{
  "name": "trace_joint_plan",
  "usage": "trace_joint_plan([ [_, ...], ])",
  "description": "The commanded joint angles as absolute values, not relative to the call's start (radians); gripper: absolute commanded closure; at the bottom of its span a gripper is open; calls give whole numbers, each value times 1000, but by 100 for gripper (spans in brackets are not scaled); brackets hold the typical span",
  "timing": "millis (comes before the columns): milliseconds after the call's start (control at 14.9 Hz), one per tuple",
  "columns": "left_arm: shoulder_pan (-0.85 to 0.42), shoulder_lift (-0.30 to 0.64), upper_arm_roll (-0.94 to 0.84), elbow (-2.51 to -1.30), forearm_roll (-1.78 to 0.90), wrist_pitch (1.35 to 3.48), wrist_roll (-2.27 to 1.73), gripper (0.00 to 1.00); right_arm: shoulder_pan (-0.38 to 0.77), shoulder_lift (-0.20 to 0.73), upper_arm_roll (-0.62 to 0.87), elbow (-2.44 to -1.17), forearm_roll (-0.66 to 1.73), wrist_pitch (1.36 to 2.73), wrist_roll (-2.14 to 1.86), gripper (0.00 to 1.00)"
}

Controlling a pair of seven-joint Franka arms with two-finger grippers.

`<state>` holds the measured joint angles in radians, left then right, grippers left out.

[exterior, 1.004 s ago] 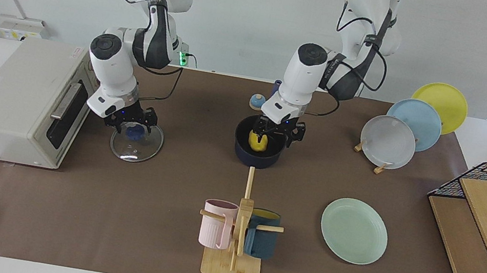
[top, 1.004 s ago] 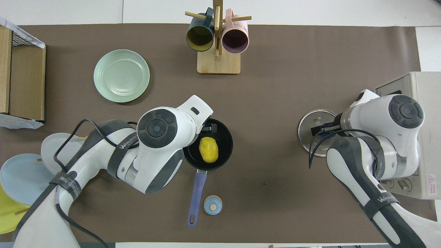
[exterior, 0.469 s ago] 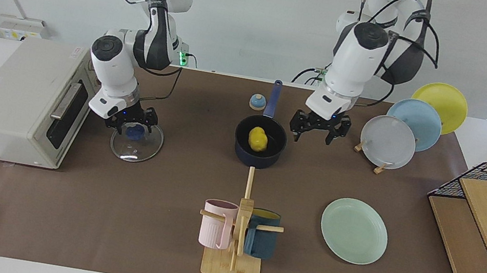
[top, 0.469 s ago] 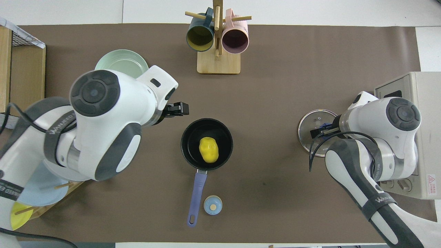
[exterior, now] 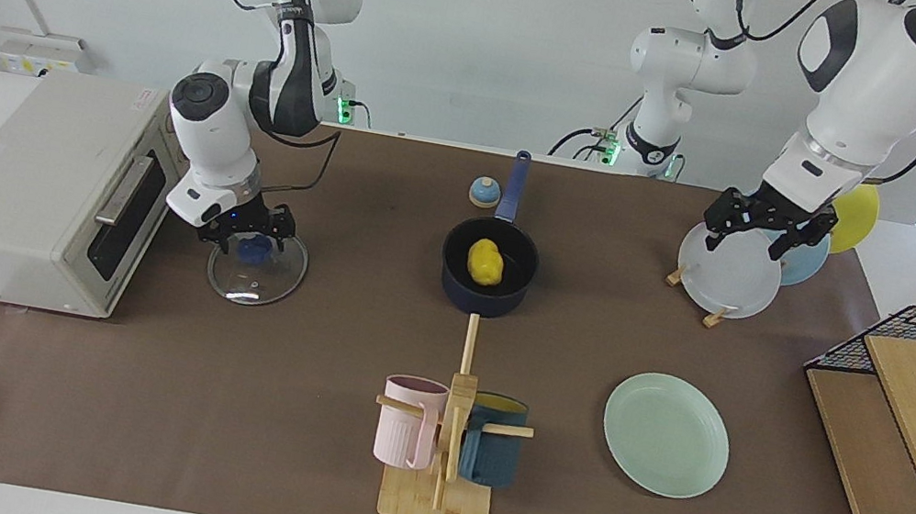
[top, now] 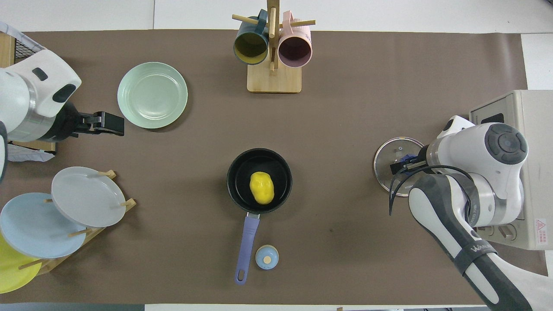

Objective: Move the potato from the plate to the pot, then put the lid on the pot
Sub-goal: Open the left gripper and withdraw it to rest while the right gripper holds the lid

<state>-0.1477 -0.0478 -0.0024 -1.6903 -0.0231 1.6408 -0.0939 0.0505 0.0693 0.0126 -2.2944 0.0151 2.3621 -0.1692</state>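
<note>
potato (exterior: 485, 262) sits inside the pot (exterior: 454, 280) at frame centre in the facing view, handle running up toward the robots with a small bell (exterior: 484, 192) beside it. in the overhead view the potato (top: 261, 187) is mid-frame in the black inside of the pot (top: 238, 172). plate (exterior: 666, 434) lies bare at lower right of the facing view, upper left of the overhead view (top: 152, 95). lid (exterior: 267, 286) lies flat on the mat at centre left of the facing view, just in front of the toaster oven (exterior: 32, 186). right gripper (exterior: 255, 245) is down at the lid's blue knob, fingers either side of it; cannot tell if they are clamped on it or just around it. in the overhead view the lid (top: 389, 162) is at centre right, partly under the right arm. left gripper (exterior: 762, 228) is up in the air at upper right of the facing view, over the white plate in the plate rack (exterior: 713, 318), fingers spread open and holding nothing. in the overhead view it (top: 103, 124) shows at the left edge beside the plate. mug stand (exterior: 441, 468) at bottom centre of the facing view.
</note>
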Motion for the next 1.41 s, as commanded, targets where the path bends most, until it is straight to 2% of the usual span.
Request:
trace_joint_plan([
  [0, -135, -31, -18, -1596, -12, 1533, -86, 0, 38, 71, 18, -2307, 15, 2384, -196, 0],
  [201, -140, -8, -18, -1546, -11, 1470, -91, 0, 37, 71, 18, -2306, 15, 2378, -199, 5],
  [469, -138, -23, -20, -1591, -12, 1505, -90, 0, 37, 71, 18, -2304, 15, 2375, -199, 12],
  [870, -146, -21, -21, -1611, -21, 1537, -97, 0, 37, 71, 20, -2301, 15, 2373, -199, 41],
  [1004, -144, -20, -23, -1602, -20, 1519, -97, 0, 38, 72, 20, -2295, 15, 2368, -199, 47],
  [1339, -147, -18, -31, -1585, -17, 1490, -101, 0, 48, 109, 18, -2126, 15, 2192, -192, 50],
])
